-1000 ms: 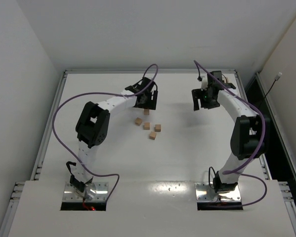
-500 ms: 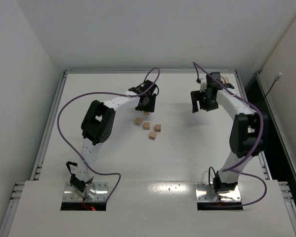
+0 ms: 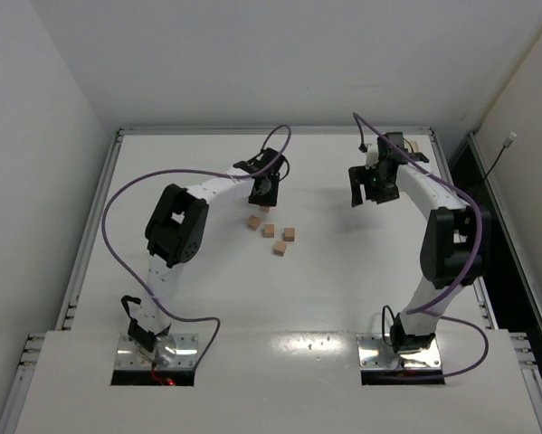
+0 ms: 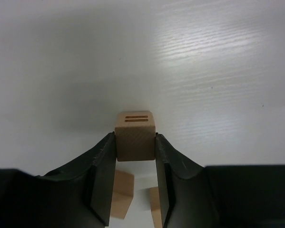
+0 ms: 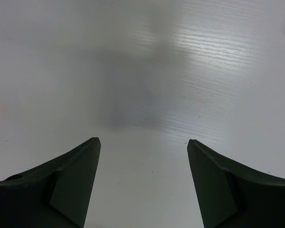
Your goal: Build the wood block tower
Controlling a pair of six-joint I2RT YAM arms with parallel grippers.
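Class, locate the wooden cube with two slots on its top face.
Left wrist view: the slotted cube is clamped in the left gripper. From above, that gripper hangs over the table, just beyond four loose cubes.

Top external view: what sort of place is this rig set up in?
Probably a lab test cell, not a home or factory: plain white walls box in a white table with metal edge rails, and small wood blocks lie on it.

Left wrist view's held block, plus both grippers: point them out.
held block (image 4: 135, 137), left wrist view, front face.
left gripper (image 3: 264, 201), top view, between its jaws.
right gripper (image 5: 142, 140), right wrist view, gap between jaws.
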